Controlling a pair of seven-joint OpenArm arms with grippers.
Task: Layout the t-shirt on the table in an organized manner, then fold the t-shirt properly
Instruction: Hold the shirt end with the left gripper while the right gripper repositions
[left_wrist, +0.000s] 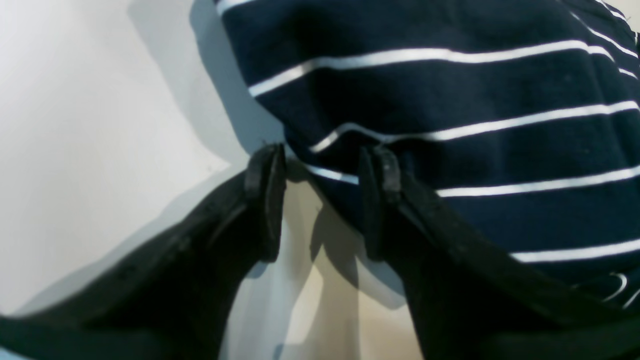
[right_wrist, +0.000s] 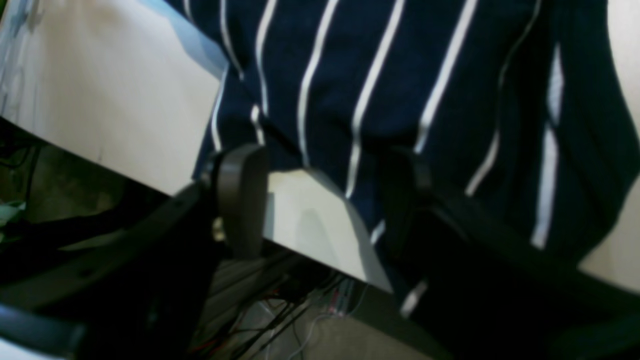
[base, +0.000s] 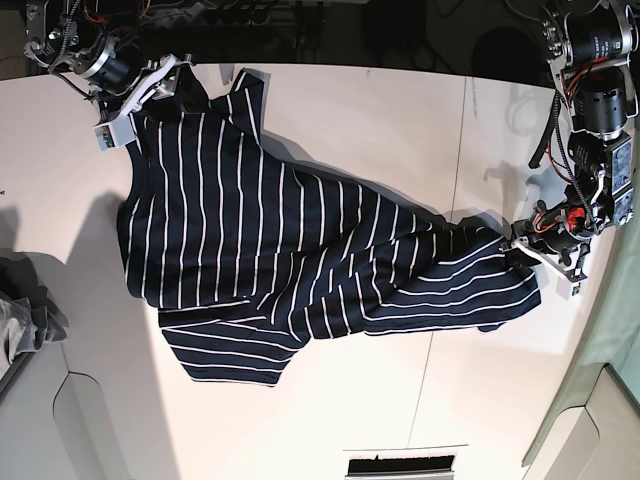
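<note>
The navy t-shirt (base: 280, 240) with thin white stripes lies spread and crumpled across the white table (base: 400, 120). One end reaches each gripper. My left gripper (base: 522, 250) is at the shirt's right end. In the left wrist view its jaws (left_wrist: 322, 155) stand apart, and the shirt (left_wrist: 450, 125) has its edge at the fingertips, over the table (left_wrist: 75, 125). My right gripper (base: 150, 100) is at the shirt's top-left corner. In the right wrist view it (right_wrist: 325, 155) is open over the shirt (right_wrist: 400, 75), which hangs at the table's edge (right_wrist: 100, 100).
A small grey cloth (base: 20, 300) lies at the table's left edge. A thin dark seam (base: 460, 200) crosses the tabletop. Cables (right_wrist: 300, 310) hang below the table edge near my right gripper. A dark slot (base: 400, 465) sits at the bottom edge.
</note>
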